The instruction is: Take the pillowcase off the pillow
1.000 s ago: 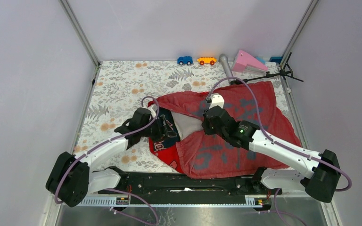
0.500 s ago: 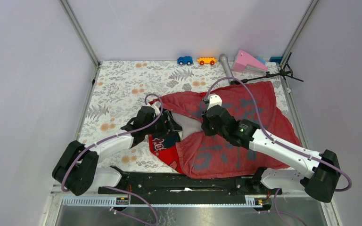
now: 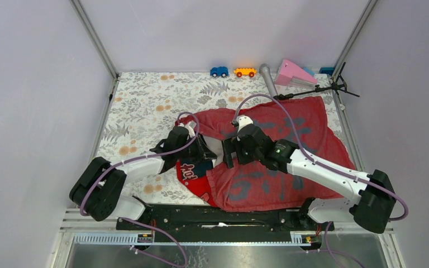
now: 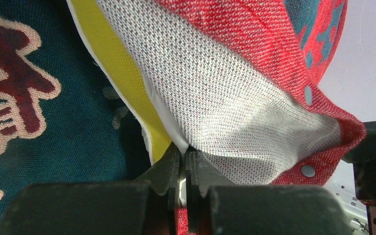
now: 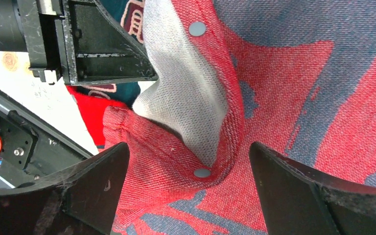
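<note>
Right gripper (image 5: 188, 159) has slid left, jaws spread over the pillowcase (image 5: 284, 98) hem, while left gripper (image 4: 183, 162) seems clamped on the pillow (image 4: 115, 73) edge, so it looks ready to peel.

Both arms reach in toward the middle, so the two claws end up nearly facing each other, close but not touching. The left arm (image 3: 139, 166) sits low and bent, and its claw (image 4: 183, 152) is pinched tight on the pillow (image 4: 127, 93) edge, jaws almost meeting. The right arm (image 3: 324, 170) stretches long, with its claw (image 5: 188, 149) spread wide open, gripping nothing.
</note>
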